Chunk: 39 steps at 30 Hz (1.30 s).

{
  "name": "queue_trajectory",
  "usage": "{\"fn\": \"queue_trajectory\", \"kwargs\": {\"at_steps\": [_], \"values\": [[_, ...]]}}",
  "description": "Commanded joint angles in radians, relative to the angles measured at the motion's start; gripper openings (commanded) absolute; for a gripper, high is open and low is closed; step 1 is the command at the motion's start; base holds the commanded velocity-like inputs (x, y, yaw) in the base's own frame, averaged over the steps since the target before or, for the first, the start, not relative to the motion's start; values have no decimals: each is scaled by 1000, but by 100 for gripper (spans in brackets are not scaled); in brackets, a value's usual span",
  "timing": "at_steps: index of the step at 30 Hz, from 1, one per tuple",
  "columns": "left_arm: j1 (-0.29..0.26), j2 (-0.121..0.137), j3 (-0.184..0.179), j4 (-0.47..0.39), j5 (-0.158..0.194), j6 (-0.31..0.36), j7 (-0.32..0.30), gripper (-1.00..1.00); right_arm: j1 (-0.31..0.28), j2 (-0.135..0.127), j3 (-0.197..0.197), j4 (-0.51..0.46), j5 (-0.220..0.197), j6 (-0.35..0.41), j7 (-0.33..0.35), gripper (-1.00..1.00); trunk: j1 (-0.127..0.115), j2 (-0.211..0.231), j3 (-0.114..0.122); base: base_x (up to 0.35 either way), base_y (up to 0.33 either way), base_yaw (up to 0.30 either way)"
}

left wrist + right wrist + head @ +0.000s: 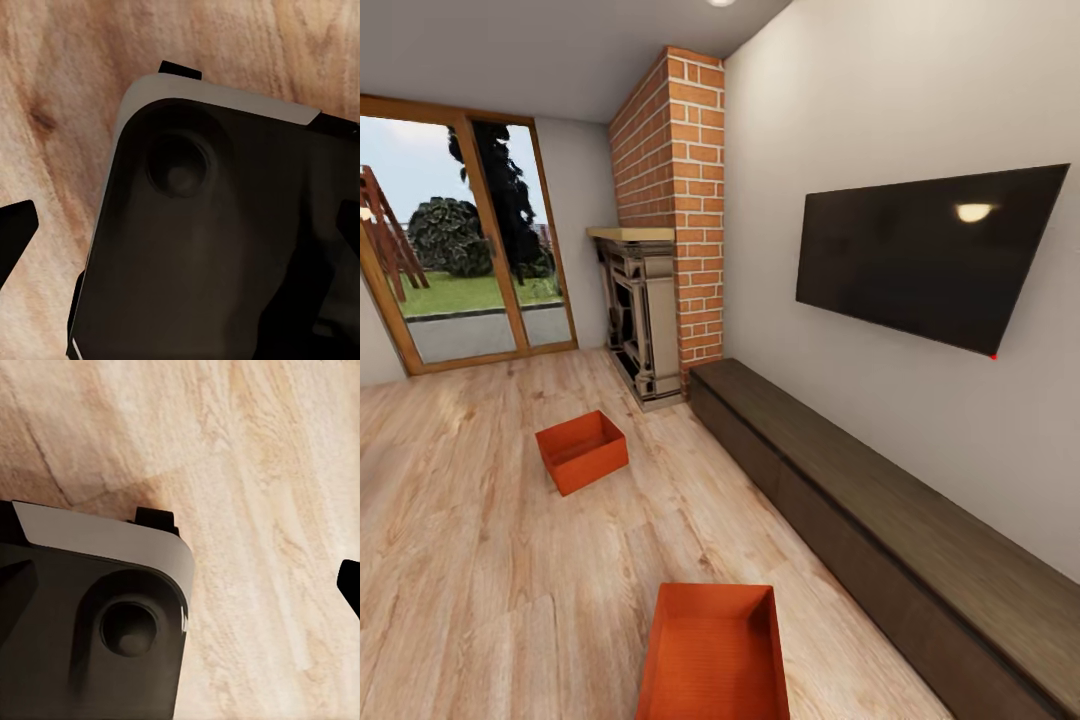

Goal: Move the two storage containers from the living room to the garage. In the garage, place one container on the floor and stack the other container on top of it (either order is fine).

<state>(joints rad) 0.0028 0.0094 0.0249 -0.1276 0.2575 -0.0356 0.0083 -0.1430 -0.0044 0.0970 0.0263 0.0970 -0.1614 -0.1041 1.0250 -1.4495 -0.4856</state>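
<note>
The living room's wood-plank floor [470,560] ran to a long dark bench [880,520] under the black TV [925,255]. One storage container [715,655] sat nearest, beside the bench; the other storage container [582,451] lay nearer the fireplace [640,320]. Both grippers' jaw state: cannot tell

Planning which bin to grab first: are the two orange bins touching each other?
Apart. The head view shows bare wood floor between the far bin and the near bin.
</note>
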Motion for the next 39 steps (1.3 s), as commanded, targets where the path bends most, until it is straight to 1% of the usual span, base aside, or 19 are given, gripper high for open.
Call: {"fn": "queue_trajectory", "kwargs": {"at_steps": [1,7,15,19,23,26,36,39], "values": [[0,0,2,-1,3,-1,1,100,-1,0,6,3,10,-3,-6,100,0,0,-1,0,0,-2],[0,0,2,-1,3,-1,1,100,-1,0,6,3,10,-3,-4,100,0,0,-1,0,5,0],[0,0,2,-1,3,-1,1,100,-1,1,3,3,10,-3,-6,100,0,0,-1,0,104,0],[0,0,3,-1,3,-1,1,100,-1,7,0,3,8,-1,-8,100,0,0,-1,0,14,0],[0,0,2,-1,3,-1,1,100,-1,5,8,3,14,-2,-5,100,0,0,-2,0,2,0],[0,0,2,-1,3,-1,1,100,-1,1,9,3,13,-3,2,100,0,0,-6,0,0,0],[0,0,1,0,3,-3,1,100,-1,1,16,3,21,-4,4,100,0,0,-22,0,0,0],[0,1,-5,2,-6,-3,-1,100,-1,2,12,3,20,-5,3,100,0,0,-27,0,0,0]]}}
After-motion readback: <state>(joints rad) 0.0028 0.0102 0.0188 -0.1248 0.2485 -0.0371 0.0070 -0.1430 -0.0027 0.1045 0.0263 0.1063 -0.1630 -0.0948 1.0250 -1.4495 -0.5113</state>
